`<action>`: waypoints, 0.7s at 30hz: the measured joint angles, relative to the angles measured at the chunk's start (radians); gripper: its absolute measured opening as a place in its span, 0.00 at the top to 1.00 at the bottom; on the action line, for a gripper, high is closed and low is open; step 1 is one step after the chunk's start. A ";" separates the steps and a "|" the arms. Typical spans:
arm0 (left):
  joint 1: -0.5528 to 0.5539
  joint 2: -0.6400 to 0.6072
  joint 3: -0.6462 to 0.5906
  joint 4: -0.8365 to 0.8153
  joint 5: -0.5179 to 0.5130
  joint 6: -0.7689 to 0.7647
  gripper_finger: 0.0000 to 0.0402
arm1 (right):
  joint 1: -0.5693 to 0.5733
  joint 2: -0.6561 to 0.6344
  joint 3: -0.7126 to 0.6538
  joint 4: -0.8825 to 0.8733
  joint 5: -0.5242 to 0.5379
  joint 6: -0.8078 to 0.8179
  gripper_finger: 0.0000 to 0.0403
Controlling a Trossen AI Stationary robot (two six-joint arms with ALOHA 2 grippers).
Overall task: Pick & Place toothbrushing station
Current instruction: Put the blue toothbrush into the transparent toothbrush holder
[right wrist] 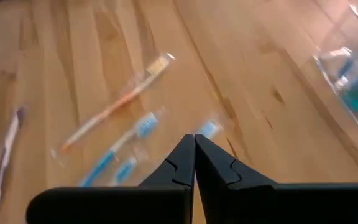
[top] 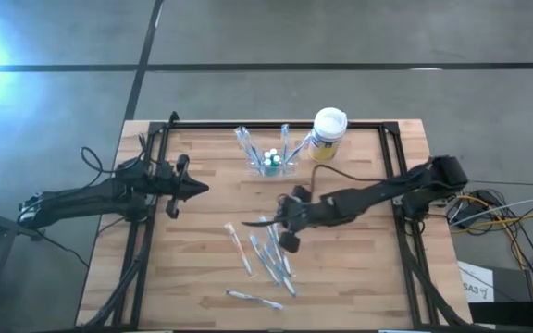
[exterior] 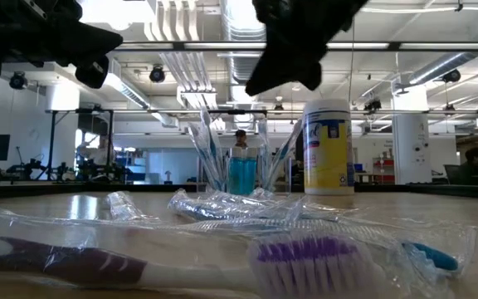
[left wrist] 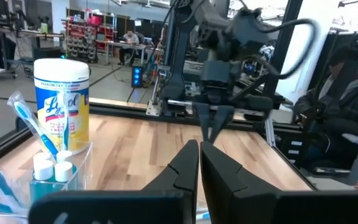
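Observation:
The toothbrushing station point(top: 271, 163) is a see-through holder standing on its base at the table's far middle. Wrapped toothbrushes stand in it, along with small white-capped tubes. It also shows in the low view point(exterior: 241, 173), the left wrist view point(left wrist: 55, 177) and the right wrist view point(right wrist: 353, 81). My right gripper point(top: 265, 222) hovers shut and empty over the table's middle, near-side of the holder, above loose wrapped toothbrushes point(right wrist: 114, 118). My left gripper point(top: 198, 189) is shut and empty over the table's left half, pointing toward the right; its fingers show in its wrist view point(left wrist: 199, 152).
A white-lidded canister with a yellow label point(top: 328, 131) stands right of the holder. Several wrapped toothbrushes point(top: 266, 257) lie scattered on the table's near middle, one point(top: 254, 299) close to the near edge. A black frame point(top: 391, 157) rims the table.

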 joint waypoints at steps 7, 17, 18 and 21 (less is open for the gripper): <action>0.000 0.000 0.000 -0.001 0.000 0.001 0.96 | -0.014 0.188 0.284 -0.247 -0.104 0.050 0.79; 0.000 0.000 0.000 -0.020 0.013 0.002 0.95 | -0.047 0.433 0.575 -0.528 -0.138 0.069 0.52; 0.000 0.000 0.000 -0.020 0.014 0.002 0.95 | -0.051 0.457 0.597 -0.546 -0.138 0.062 0.52; 0.000 0.000 0.000 -0.020 0.016 0.002 0.95 | -0.065 0.524 0.651 -0.598 -0.158 0.052 0.51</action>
